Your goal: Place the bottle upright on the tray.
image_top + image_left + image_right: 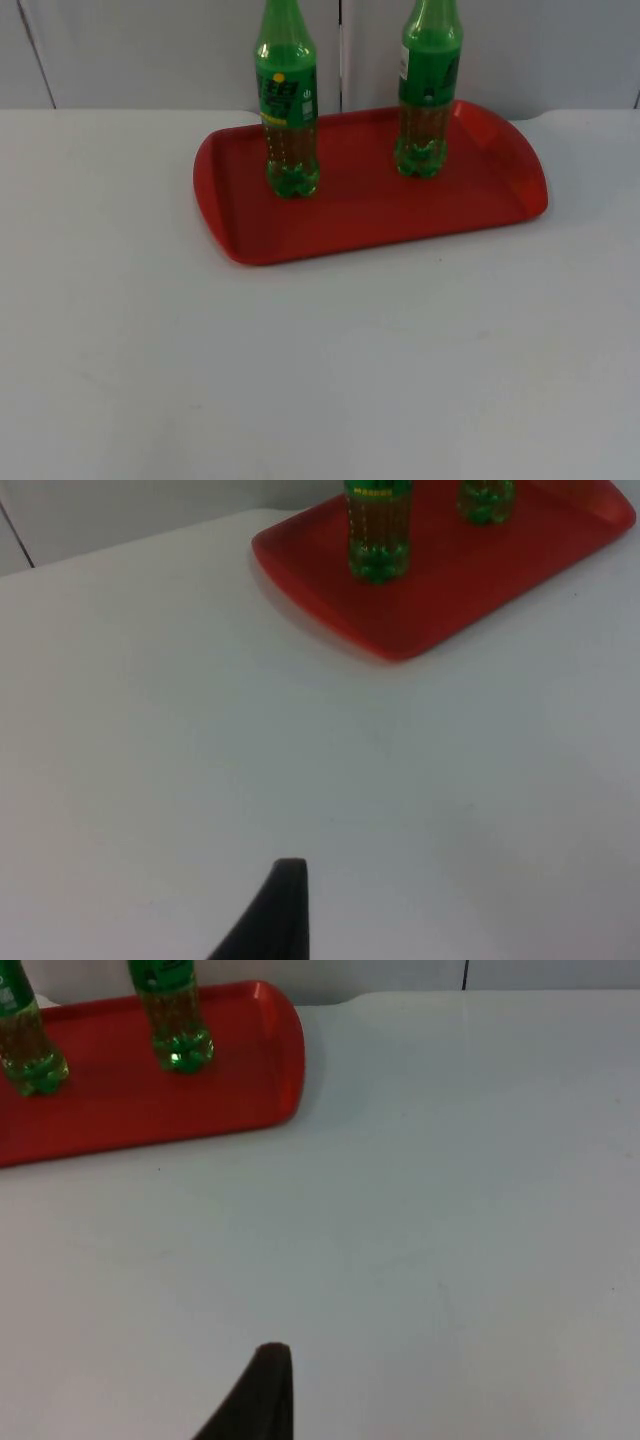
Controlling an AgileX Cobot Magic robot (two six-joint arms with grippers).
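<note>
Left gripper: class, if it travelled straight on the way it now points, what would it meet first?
Probably the bare white table. The left gripper's fingertip hovers over open table, and the red tray with its two upright bottles, the nearer one, lies farther ahead and off to one side. Depth is hard to judge.

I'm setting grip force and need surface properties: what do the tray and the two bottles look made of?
Tray: apparently moulded plastic, red, smooth with a slight sheen, with a raised rounded rim. Left bottle and right bottle: seemingly clear green plastic, glossy; you see through them, and their lobed bases glint. Each carries a printed green label, probably film.
</note>
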